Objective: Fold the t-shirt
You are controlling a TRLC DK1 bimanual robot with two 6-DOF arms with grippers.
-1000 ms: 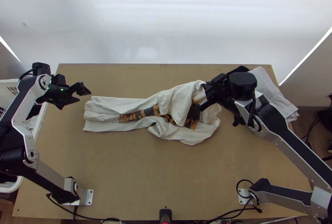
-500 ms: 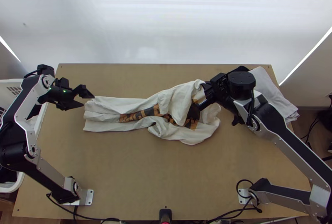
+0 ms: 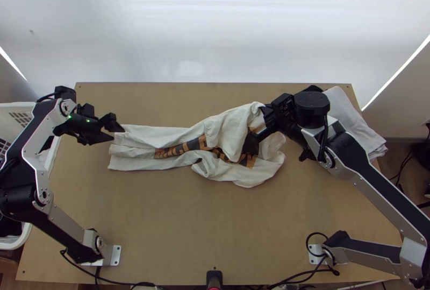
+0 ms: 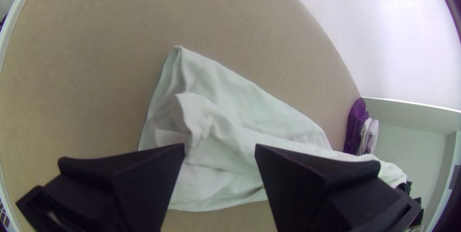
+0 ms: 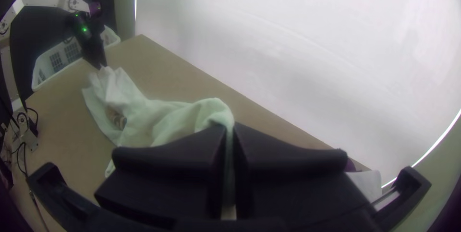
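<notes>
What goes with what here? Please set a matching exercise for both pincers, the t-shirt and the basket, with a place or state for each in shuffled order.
Things:
1. left pincer
2. t-shirt
3. basket
4. right pincer

Places and states:
A. shut on pale cloth
B. beyond the left edge of the table
C. open, its fingers well apart
D. rumpled, with orange and black print showing

Pairs: 1-C, 2-D, 3-B, 4-A

Silver-grey links (image 3: 65,224) (apparently screw-dotted), black joints (image 3: 312,103), black cables (image 3: 307,242), green lights (image 3: 87,121)
</notes>
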